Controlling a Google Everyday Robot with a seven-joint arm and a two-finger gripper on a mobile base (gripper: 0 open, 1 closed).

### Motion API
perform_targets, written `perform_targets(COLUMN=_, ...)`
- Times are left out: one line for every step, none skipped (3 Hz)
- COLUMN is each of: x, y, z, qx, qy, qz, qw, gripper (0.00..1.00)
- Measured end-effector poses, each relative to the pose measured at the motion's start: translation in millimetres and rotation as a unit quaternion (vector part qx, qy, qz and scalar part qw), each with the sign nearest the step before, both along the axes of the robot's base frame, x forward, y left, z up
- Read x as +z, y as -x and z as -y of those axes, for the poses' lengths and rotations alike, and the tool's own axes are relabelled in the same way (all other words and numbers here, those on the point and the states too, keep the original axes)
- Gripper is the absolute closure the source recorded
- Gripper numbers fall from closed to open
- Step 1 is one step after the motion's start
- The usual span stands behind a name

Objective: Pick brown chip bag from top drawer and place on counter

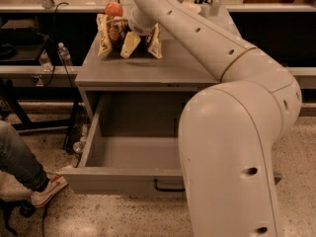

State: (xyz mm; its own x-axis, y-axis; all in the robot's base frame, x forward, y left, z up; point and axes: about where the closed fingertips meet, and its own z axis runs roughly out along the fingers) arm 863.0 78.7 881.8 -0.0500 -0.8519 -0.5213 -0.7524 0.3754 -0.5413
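The brown chip bag point(112, 32) rests crumpled on the back left part of the counter point(148, 72), its tan-yellow ends drooping down either side. My gripper point(132, 39) is open around the bag's middle, with one pale finger point(129, 45) showing in front of it. The bag's shadow lies on the counter right under it. The top drawer point(123, 154) stands pulled open below the counter. Its inside shows bare, and its dark handle point(167, 186) is partly hidden behind my arm.
An orange-red ball point(113, 8) sits behind the bag at the counter's back edge. A long pale ledge point(69, 6) runs along the back. A water bottle point(64, 56) stands left of the cabinet. A person's leg and shoe point(47, 191) are on the floor at left.
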Motion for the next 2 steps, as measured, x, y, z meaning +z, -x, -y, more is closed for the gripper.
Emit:
perform_targets(x=13, y=15, z=27, qx=0.015, qy=-0.019, qz=-0.013, qw=0.9996, gripper=0.00)
perform_targets(x=42, y=40, z=95, qx=-0.009, qy=-0.051, qz=-0.008, qw=0.9986, gripper=0.00)
